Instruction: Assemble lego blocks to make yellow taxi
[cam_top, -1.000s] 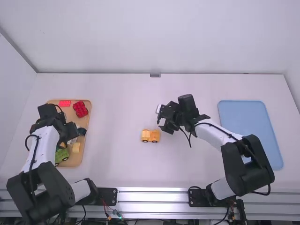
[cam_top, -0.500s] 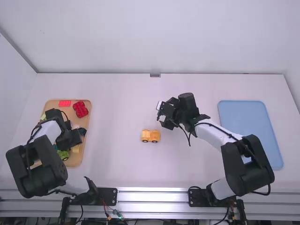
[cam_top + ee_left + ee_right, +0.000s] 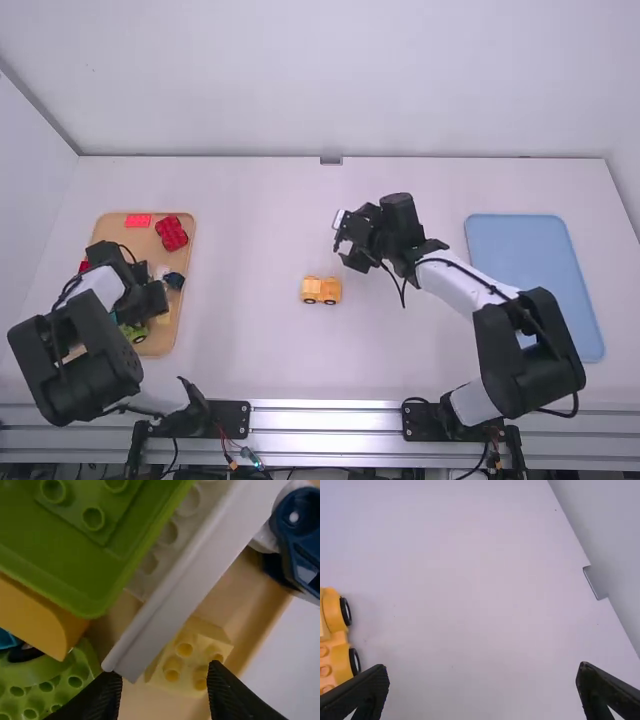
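Note:
In the high view my left gripper [image 3: 150, 305] is down in the wooden tray at the left. In the left wrist view the left gripper [image 3: 165, 687] stands open, with a pale yellow block [image 3: 187, 660] just beyond and partly between its fingers. A white bar-shaped piece [image 3: 200, 580] slants across, its near end by one finger. The orange-yellow car base [image 3: 321, 290] stands mid-table, and part of this car base [image 3: 332, 645] is at the right wrist view's left edge. My right gripper [image 3: 350, 245] is above the table behind it; there, the right gripper [image 3: 482, 690] is open and holds nothing.
The tray [image 3: 187, 240] also holds red blocks [image 3: 171, 233], a green wheeled piece [image 3: 135, 333] and a dark blue piece [image 3: 300, 535]. A green piece [image 3: 100, 530] lies close beside the white bar. A blue tray [image 3: 535, 260] lies at the right.
The left arm has drawn back toward its base, its gripper lowering into the tray's near part, then shifting slightly left. The right arm has barely moved, and the car base stays put.

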